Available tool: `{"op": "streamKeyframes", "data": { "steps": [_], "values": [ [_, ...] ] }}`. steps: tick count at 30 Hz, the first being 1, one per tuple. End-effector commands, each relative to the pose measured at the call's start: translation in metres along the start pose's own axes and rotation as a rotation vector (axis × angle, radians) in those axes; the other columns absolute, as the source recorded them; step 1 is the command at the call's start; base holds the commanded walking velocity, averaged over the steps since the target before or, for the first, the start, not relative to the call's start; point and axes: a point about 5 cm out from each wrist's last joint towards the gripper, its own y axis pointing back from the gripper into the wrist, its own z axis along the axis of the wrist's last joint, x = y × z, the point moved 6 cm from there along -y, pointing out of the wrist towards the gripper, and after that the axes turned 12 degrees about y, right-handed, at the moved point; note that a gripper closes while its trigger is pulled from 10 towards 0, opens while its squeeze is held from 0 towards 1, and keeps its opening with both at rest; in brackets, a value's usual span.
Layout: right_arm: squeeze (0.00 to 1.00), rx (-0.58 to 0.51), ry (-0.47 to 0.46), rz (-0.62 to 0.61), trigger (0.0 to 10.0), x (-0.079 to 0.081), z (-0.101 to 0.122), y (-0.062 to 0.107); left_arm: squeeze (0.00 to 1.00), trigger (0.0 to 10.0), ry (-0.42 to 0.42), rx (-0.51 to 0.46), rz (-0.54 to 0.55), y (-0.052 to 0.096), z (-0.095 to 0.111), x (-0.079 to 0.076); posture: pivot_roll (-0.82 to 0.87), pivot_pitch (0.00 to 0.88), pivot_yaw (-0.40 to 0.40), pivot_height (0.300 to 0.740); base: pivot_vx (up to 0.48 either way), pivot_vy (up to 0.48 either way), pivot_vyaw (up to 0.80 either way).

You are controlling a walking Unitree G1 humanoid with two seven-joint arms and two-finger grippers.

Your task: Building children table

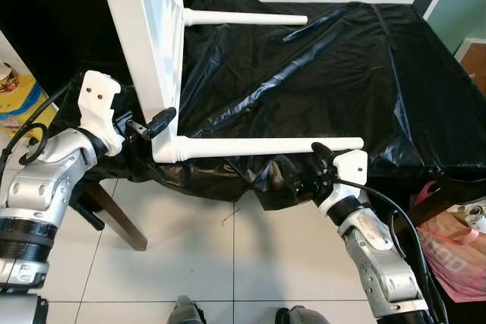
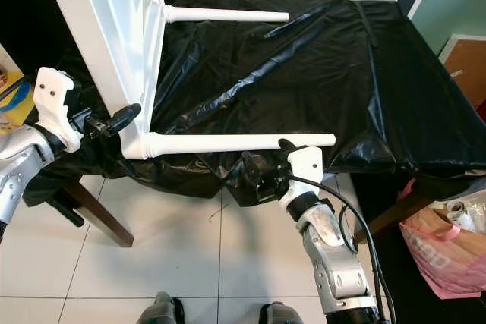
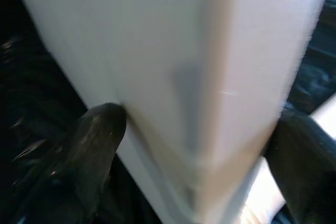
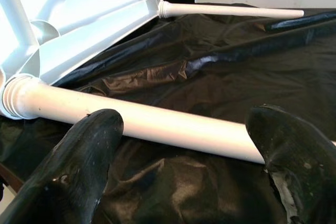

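Left gripper (image 1: 156,123) clamps the lower corner of the white tabletop (image 1: 148,28), which stands on edge on the black plastic sheet (image 1: 342,66); right gripper (image 1: 307,163) is spread open beside the near leg (image 1: 266,146); far leg (image 1: 243,17) juts rightward.

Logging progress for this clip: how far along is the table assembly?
Done: two white legs, the near leg and the far leg, are seated in the tabletop, which stands on edge on the black sheet. In hand: the left gripper clamps the tabletop's corner; the right gripper is open beside the near leg. Left: other legs, not visibly fitted.
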Motion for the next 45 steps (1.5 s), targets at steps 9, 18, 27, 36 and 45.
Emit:
{"op": "streamKeyframes", "data": {
  "steps": [9,18,27,36,45],
  "values": [
    [0.0,0.012,0.008,-0.015,10.0,0.0,0.0,0.008,0.0,10.0,-0.167,0.024,0.135,-0.015,0.004,0.035,-0.03,0.148,-0.007,0.74,0.0,0.0,0.0],
    [0.0,0.029,0.011,-0.018,10.0,-0.003,-0.003,0.014,0.0,10.0,-0.187,0.007,0.115,-0.01,0.003,0.03,-0.03,0.151,-0.005,0.74,0.0,0.0,0.0],
    [0.0,0.043,0.044,-0.043,10.0,-0.013,-0.004,0.023,0.0,10.0,-0.072,-0.102,0.15,0.021,-0.009,-0.005,-0.03,0.151,-0.018,0.74,0.0,0.0,0.0],
    [0.0,0.042,0.037,0.026,10.0,-0.006,-0.004,0.016,0.0,10.0,0.099,-0.052,0.081,0.061,-0.023,-0.051,0.02,0.153,-0.069,0.74,0.0,0.0,0.0],
    [0.0,0.028,0.036,0.062,10.0,-0.003,-0.002,0.008,0.0,10.0,0.09,-0.05,0.093,0.054,-0.024,-0.056,0.04,0.145,-0.086,0.74,0.0,0.0,0.0]
  ]
}}
